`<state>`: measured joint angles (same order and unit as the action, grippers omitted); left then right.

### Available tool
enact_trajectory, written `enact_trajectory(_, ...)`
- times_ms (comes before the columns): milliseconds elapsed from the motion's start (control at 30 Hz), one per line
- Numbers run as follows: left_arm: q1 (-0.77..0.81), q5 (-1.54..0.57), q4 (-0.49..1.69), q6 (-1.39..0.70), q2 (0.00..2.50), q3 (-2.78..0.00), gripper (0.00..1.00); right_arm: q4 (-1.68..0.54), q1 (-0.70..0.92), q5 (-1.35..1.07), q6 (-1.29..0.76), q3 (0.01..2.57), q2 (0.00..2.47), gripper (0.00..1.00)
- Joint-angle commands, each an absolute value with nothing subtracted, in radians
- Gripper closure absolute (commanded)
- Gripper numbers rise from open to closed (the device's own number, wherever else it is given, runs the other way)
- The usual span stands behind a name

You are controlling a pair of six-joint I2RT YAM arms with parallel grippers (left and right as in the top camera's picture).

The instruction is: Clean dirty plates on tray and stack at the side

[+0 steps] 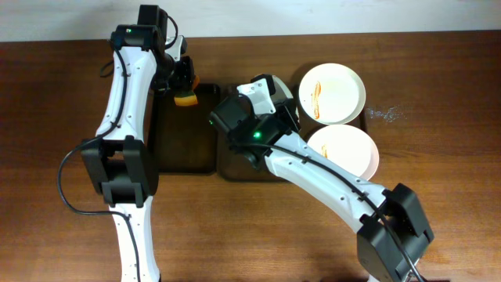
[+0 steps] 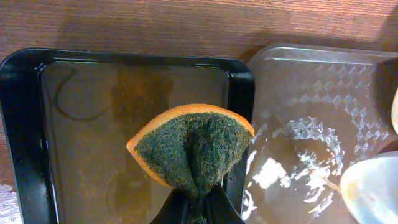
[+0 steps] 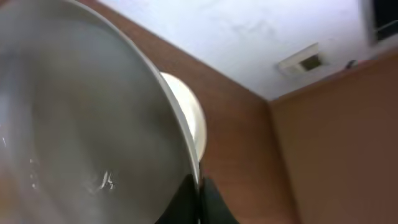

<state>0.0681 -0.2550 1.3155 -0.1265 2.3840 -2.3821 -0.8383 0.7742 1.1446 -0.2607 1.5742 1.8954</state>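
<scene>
Left wrist view: left gripper (image 2: 194,204) clamped tight on a folded sponge (image 2: 193,146), orange body doubled over, dark green scouring face turned outward ahead of the fingers. Likely folded that way to present the rough side for scrubbing. Directly beneath the gripper, a black tray (image 2: 25,124) with a film of water, probably placed there for wetting the sponge and catching drips. Off to the gripper's right, the wet, textured floor of the larger grey-brown tray (image 2: 311,81). At the near right corner, a pale curved rim, presumably the plate in the other hand. Right wrist view: right gripper (image 3: 200,200) closed thin on the rim of a held plate (image 3: 81,124), nothing else in its grasp. Plate tipped steeply up from the fingers, face filling everything to the gripper's left. Judged a presenting hold: edge grip, face left free for the sponge. Faint marks low on the face, too blurred to call sauce or water. Pale rounded shape just behind the rim, not identifiable. Overhead: the two grippers near each other, sponge apparently not touching the plate. Beyond the right gripper, a streaked plate (image 1: 333,92) lying flat with orange-red lines, uncleaned by the look of it. Back along the right arm's outer side, a third plate (image 1: 348,150), also streaked; whether wholly on the tray or partly off it, unclear. No stack visible on the bare tabletop (image 1: 63,78). Early in the job, by this reckoning.
</scene>
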Motion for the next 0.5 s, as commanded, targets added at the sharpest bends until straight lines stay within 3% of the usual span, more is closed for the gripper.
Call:
enact_trajectory(0, 0.068, -0.266, 1.311, -0.107, 2.341, -2.407, 1.00, -0.837, 0.781, 1.271, -0.270, 1.583, 1.882, 0.96)
enact_trajectory(200, 0.068, -0.266, 1.310, -0.112, 2.341, -2.407, 1.00, -0.840, 0.780, 1.261, -0.268, 1.583, 1.880, 0.96)
enact_trajectory(333, 0.069, -0.266, 1.310, -0.119, 2.341, -2.407, 1.00, -0.890, 0.703, 0.782, -0.274, 1.596, 1.821, 0.96)
enact_trajectory(467, 0.075, -0.266, 1.319, -0.145, 2.341, -2.407, 1.00, -0.916, 0.511, 0.368, -0.296, 1.597, 1.695, 0.96)
